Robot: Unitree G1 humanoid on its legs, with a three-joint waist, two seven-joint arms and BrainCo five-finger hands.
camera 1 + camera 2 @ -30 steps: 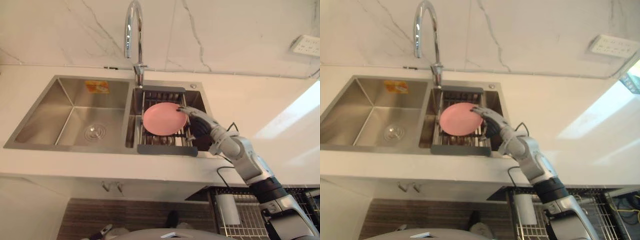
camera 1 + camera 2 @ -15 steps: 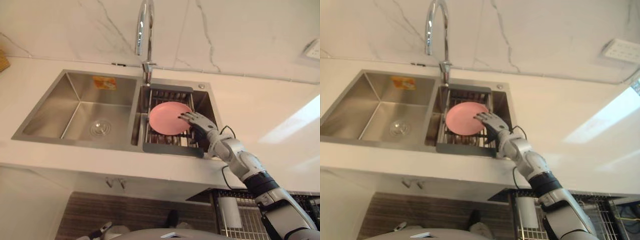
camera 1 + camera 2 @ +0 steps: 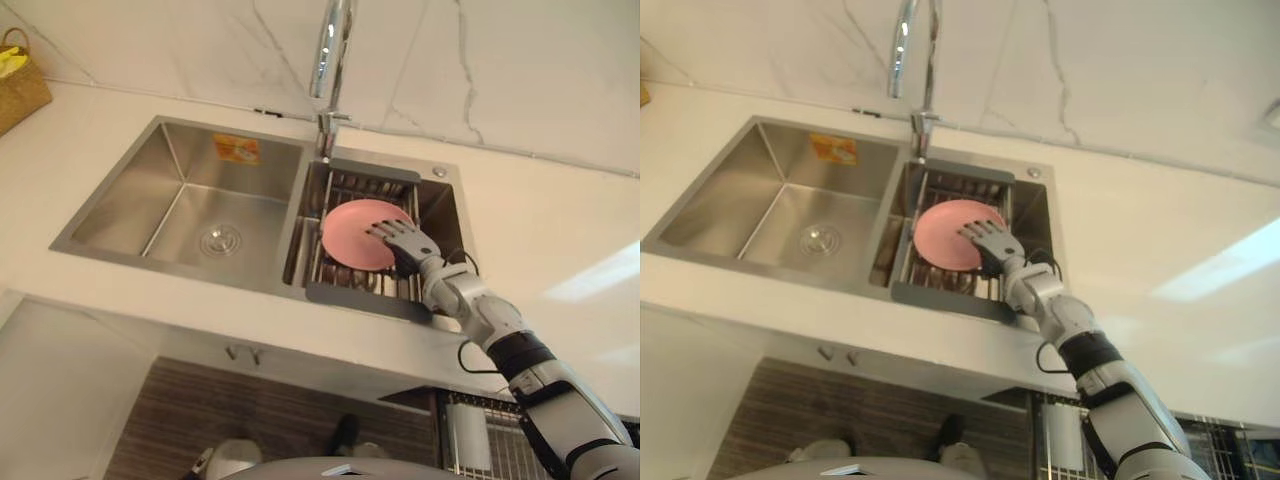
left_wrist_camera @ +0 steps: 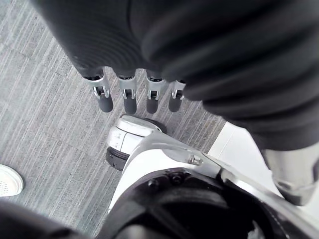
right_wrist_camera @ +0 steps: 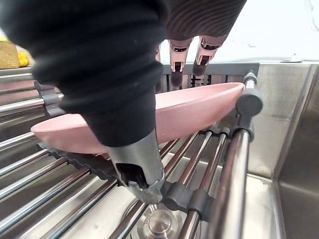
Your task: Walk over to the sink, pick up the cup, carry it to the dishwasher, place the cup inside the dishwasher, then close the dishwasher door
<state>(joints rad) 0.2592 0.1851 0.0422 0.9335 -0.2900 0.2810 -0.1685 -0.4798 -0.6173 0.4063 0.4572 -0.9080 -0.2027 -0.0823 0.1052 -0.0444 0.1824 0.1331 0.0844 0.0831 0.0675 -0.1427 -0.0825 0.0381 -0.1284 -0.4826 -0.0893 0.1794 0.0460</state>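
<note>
A pink plate (image 3: 352,236) lies tilted on a wire drying rack (image 3: 360,297) set in the sink's right basin. I see no cup in the sink. My right hand (image 3: 402,241) reaches in from the right, with its straight fingers (image 5: 179,54) spread just above the plate (image 5: 169,117) and the thumb (image 5: 141,164) down in front of its near rim. It is not closed on the plate. The left hand (image 4: 128,94) hangs open over the grey floor.
The left basin (image 3: 190,210) holds only its drain. A tall chrome faucet (image 3: 330,60) rises behind the rack. A wicker basket (image 3: 20,85) stands on the counter at far left. A wire dishwasher rack (image 3: 500,440) holding a white cylindrical thing (image 3: 468,436) shows below the counter at right.
The camera has moved, so the sink sits further right in the picture. My right hand has slid from the plate's right edge to lie over its right part.
</note>
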